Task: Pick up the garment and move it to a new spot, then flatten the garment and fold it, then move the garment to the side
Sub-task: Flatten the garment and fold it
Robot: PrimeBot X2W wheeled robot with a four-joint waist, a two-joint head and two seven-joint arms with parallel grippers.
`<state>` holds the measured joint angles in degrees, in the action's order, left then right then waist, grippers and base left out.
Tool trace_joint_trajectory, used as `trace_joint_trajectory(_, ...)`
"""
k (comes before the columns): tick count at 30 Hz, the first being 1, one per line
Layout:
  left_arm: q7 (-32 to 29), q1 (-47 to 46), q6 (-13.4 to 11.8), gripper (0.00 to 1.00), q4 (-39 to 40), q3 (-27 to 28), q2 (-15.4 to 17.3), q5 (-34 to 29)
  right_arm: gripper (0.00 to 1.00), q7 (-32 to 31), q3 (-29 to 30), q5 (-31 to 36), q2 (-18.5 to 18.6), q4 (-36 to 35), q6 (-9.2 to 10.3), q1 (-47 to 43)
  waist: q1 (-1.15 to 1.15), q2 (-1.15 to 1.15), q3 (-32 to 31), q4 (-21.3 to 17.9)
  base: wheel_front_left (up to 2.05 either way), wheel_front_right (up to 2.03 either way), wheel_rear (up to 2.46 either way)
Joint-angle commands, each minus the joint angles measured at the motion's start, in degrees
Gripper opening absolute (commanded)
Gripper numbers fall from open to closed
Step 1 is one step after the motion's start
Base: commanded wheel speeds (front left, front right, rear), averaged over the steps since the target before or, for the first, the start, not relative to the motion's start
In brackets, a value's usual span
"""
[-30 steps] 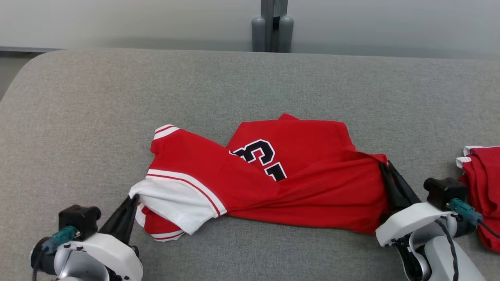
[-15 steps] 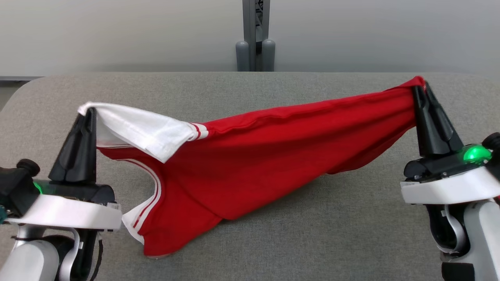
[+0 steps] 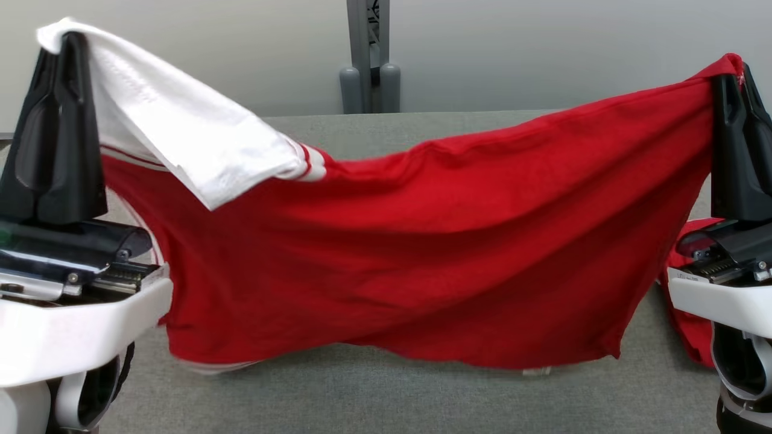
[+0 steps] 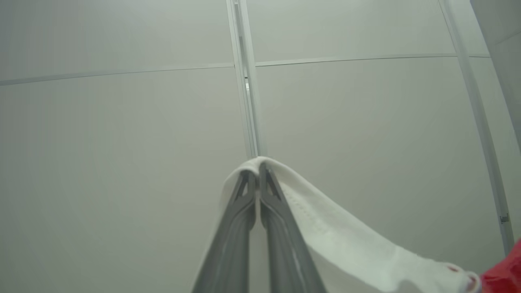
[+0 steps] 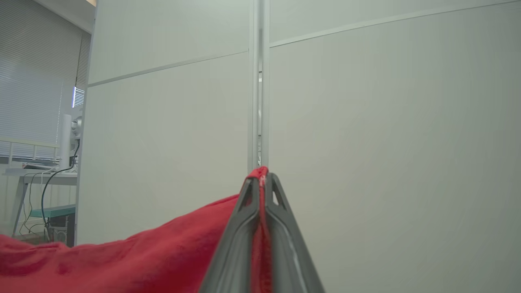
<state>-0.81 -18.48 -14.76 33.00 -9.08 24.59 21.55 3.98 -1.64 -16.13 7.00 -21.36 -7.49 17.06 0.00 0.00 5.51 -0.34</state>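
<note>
A red garment (image 3: 422,253) with a white sleeve (image 3: 199,144) hangs stretched between my two grippers, lifted off the grey table (image 3: 392,398). At the upper left my left gripper (image 3: 60,42) is shut on the white sleeve end, seen in the left wrist view as white cloth (image 4: 325,232) draped over the left gripper (image 4: 257,165). My right gripper (image 3: 739,69) at the upper right is shut on a red corner; in the right wrist view red cloth (image 5: 142,260) shows pinched at the right gripper (image 5: 262,175). The hem hangs just above the table.
Another red cloth (image 3: 687,319) lies on the table at the right, behind my right arm. A grey post (image 3: 368,60) stands behind the table's far edge against a pale wall (image 3: 512,48). A desk with cables (image 5: 44,179) shows far left in the right wrist view.
Both grippers have risen and spread apart with the garment, which went from lying crumpled on the table to hanging stretched in the air. The head camera has also shifted.
</note>
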Motion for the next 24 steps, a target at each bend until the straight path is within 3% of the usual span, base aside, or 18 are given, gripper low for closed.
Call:
trace_joint_trajectory(1, -0.50, -1.27, -0.23, 0.00, 0.56, -0.36, 0.14, -0.36, 0.00, -0.45, 0.26, -0.17, -0.12, -0.45, -0.01, -0.10, 0.00, 0.00, 0.23, -0.46, 0.00, 0.00, 0.00)
trace_joint_trajectory(6, -1.96, -6.58, 1.85, 0.00, -2.48, -1.72, 0.04, 1.25, 0.00, -0.32, 0.30, -1.50, 1.03, 3.56, -0.01, 4.69, 0.00, 0.00, 2.30, -1.75, 0.00, 0.00, 0.00)
trace_joint_trajectory(11, -2.69, -16.12, 5.09, 0.00, -12.77, -2.85, -1.22, 4.13, 0.00, 0.83, -0.64, -4.39, 2.91, 13.18, -0.02, 14.39, 0.00, 0.00, 5.90, -2.43, 0.00, 0.00, 0.00)
trace_joint_trajectory(13, -3.06, -21.22, 6.82, 0.00, -18.66, -3.66, -1.48, 4.72, 0.00, 2.01, -1.22, -5.39, 3.80, 17.65, -0.02, 19.57, 0.00, 0.00, 7.79, -2.45, 0.00, 0.00, 0.00)
trace_joint_trajectory(14, -3.15, -26.90, 8.35, 0.00, -25.00, -4.54, -2.66, 5.26, 0.00, 3.30, -1.32, -5.91, 5.04, 23.21, -0.02, 24.84, 0.00, 0.00, 9.67, -2.34, 0.00, 0.00, 0.00)
trace_joint_trajectory(16, -2.88, -30.29, 9.01, 0.00, -27.89, -4.93, -3.39, 5.24, 0.00, 3.87, -1.52, -6.59, 5.39, 25.73, -0.01, 27.80, 0.00, 0.00, 10.81, -2.12, 0.00, 0.00, 0.00)
trace_joint_trajectory(24, 1.54, -56.92, 13.86, 0.00, -54.15, -6.42, -6.98, 3.74, 0.00, 8.69, -5.43, -8.32, 6.57, 48.48, -0.01, 50.90, 0.00, 0.00, 17.71, -3.04, 0.00, 0.00, 0.00)
